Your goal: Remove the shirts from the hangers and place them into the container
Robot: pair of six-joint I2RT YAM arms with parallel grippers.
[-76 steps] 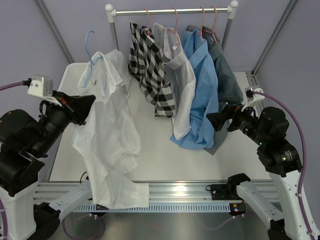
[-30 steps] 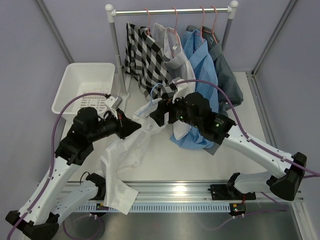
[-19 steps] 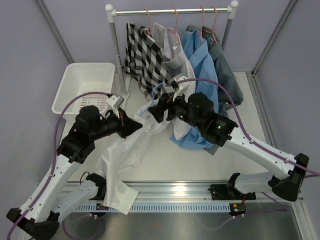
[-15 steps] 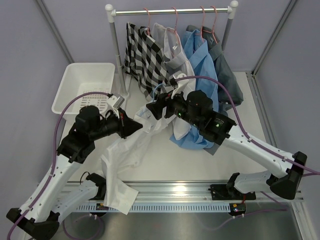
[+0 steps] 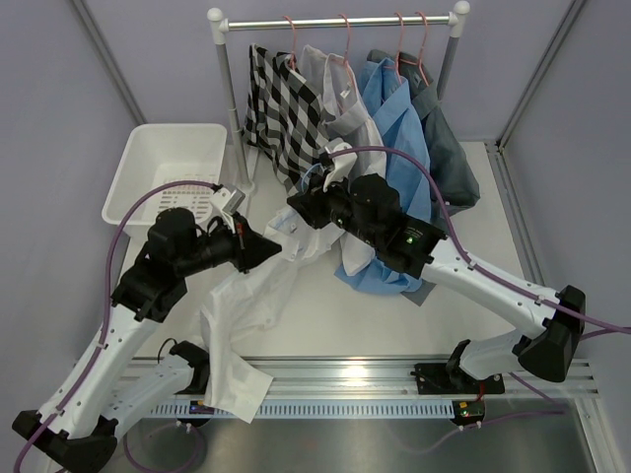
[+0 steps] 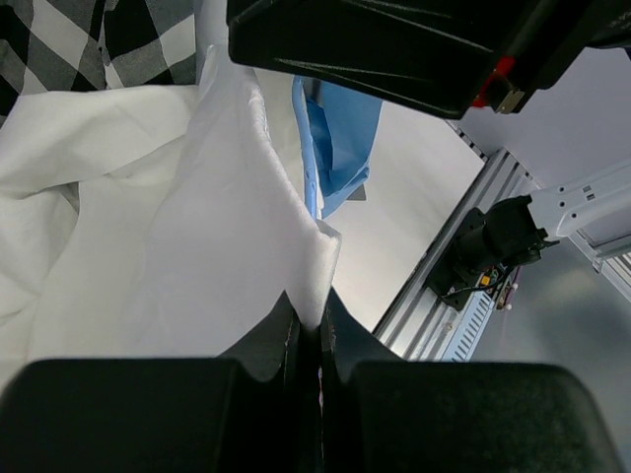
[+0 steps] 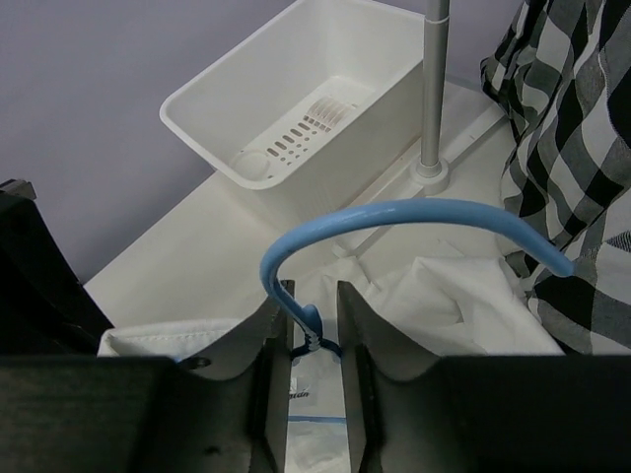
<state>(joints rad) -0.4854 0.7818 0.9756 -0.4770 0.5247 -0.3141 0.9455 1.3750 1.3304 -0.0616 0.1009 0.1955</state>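
The container (image 5: 133,172) sits in the back-left corner of the table (image 5: 325,315), its long side running along the left edge, just beside the left post of the rail (image 5: 335,20) that spans the back edge. Four shirts hang from that rail: check (image 5: 286,118), pale grey-white (image 5: 350,118), light blue (image 5: 399,168) and dark grey (image 5: 449,158), their tails reaching down toward the table's middle.

The white shirt (image 5: 251,305) hangs, held up above the table, from mid-table toward the front-left, and its tail spills over the front edge. The left gripper (image 5: 268,249) is clamped tight on a fold of it; the left wrist view shows the cloth pinched between the closed fingers (image 6: 286,345).

The right gripper (image 5: 294,204) reaches in from the right, just above the shirt's collar. Its jaws stand narrowly apart on either side of the neck of the light blue hanger (image 7: 394,212), with a gap showing beside the wire, so it is not clamped. The hook arches toward the check shirt, close to it.

Bare table shows between the container and the white shirt, and widely along the front-right, beneath the right arm.
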